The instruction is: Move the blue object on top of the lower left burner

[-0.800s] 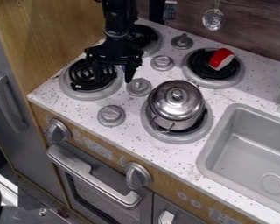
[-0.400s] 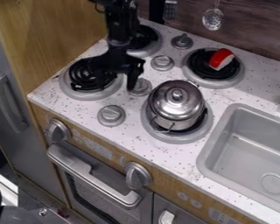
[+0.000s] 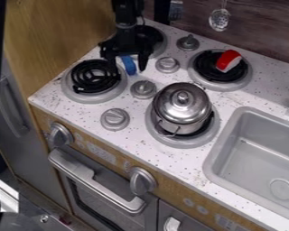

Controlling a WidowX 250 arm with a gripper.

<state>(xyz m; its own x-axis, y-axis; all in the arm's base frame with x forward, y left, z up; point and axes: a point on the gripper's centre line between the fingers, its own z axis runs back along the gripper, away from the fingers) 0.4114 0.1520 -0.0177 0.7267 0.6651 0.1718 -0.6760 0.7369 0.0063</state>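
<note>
The black gripper (image 3: pixel 128 66) hangs over the back left of the stovetop, pointing down, its fingers apart. Between them shows the blue object (image 3: pixel 129 66), on the white counter just right of and behind the lower left burner (image 3: pixel 114 89). The object's top is hidden under the gripper's body. That burner has a black coil in a grey ring, with nothing lying on it.
A lidded metal pot (image 3: pixel 182 108) stands on the front right burner. A red and white piece (image 3: pixel 228 61) lies on the back right burner. Grey knobs (image 3: pixel 143 89) rise between the burners, the sink (image 3: pixel 234 131) is at the right, and a wooden wall (image 3: pixel 50 36) borders the left.
The gripper first came toward the front, then shifted back and a little right. The blue object, largely covered before, now shows between its fingers. Dark shapes have appeared along the left edge.
</note>
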